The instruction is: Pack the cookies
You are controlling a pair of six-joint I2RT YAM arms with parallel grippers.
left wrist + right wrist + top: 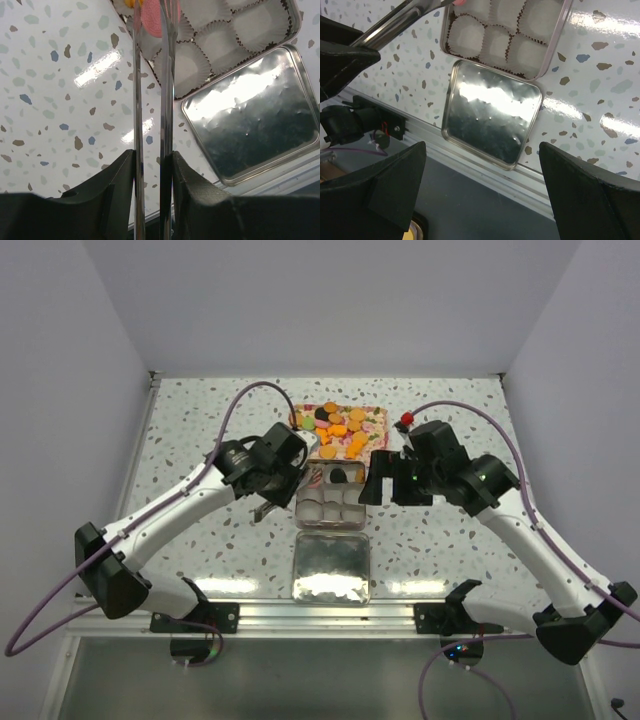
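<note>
The left gripper (154,170) is clamped on metal tongs (167,100) pinching a pink cookie (152,20) over the cup-lined tin (554,44), while the right gripper (481,150) gapes wide beside it.

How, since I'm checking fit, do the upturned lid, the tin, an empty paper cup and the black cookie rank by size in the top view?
1. upturned lid and tin: near alike; the lid lies nearer the camera, so unranked.
2. empty paper cup.
3. black cookie, smallest.
</note>
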